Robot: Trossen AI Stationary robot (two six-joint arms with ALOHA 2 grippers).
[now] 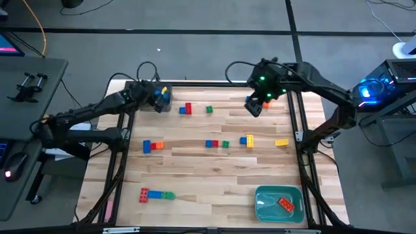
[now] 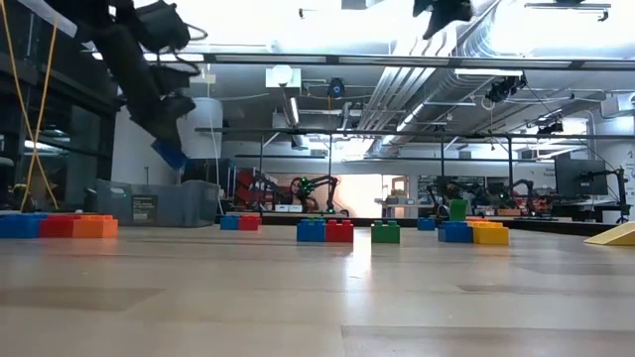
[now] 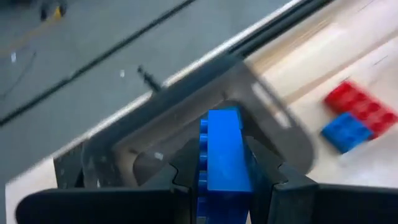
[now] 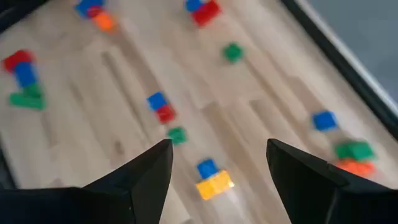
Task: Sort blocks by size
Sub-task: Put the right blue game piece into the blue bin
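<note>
High view is showing no readable writing; left gripper (image 1: 158,97) is pinching a blue block (image 3: 224,155) above the counter's (image 1: 195,175) far-left corner, while right gripper (image 4: 217,162) is hovering spread.

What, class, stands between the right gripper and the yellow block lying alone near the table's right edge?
Nothing visible. The open right gripper hovers above the table's far side; only bare wood separates it from the yellow block. The blue-and-yellow pair lies off to one side.

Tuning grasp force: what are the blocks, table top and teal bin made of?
Blocks: likely hard moulded plastic, glossy, studded; the left gripper holds a blue block.
Table top: pale wood planks, visible grain, satin sheen.
Teal bin: probably smooth plastic, rounded rim; unsure.
</note>
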